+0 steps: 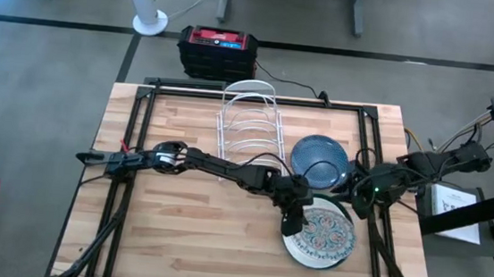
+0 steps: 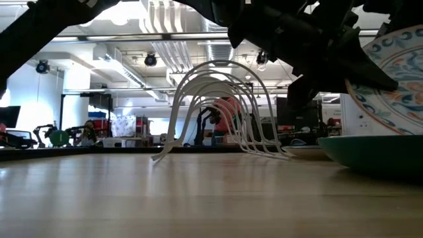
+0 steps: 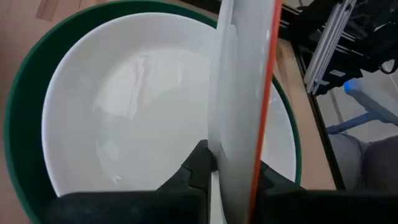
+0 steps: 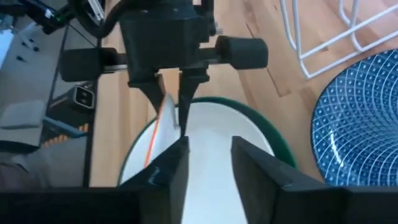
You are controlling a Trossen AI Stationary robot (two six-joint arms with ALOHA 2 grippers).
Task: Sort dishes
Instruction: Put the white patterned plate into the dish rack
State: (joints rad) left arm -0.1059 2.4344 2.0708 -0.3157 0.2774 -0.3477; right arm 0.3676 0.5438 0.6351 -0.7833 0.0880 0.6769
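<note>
1. We saw the left gripper [image 1: 293, 221] stretched across the wooden table [image 1: 175, 240] to its right side, its fingers [image 3: 198, 163] clamped on the rim of the floral dish [image 1: 324, 235].
2. In the left wrist view that dish [image 3: 239, 93] stood edge-on between the jaws, and the low view showed it [image 2: 390, 73] tilted up, its patterned face lifted above the stack.
3. Below it lay the plain white dish [image 3: 143, 118], nested inside the green dish [image 3: 22, 106]; the green rim [image 2: 370, 155] rested on the table at the right of the low view.
4. The blue speckled dish [image 1: 320, 159] lay flat on the table, just beside the stack and right next to the white wire rack [image 1: 248, 121], which held nothing.
5. The right gripper [image 4: 208, 155] hovered close to the stack on the table's right side, its fingers parted and gripping nothing; past them its wrist view showed the left gripper [image 4: 171, 106] pinching the floral dish's edge [image 4: 163, 118].
6. A red and black box [image 1: 218, 51] sat on the floor beyond the table's far edge.
</note>
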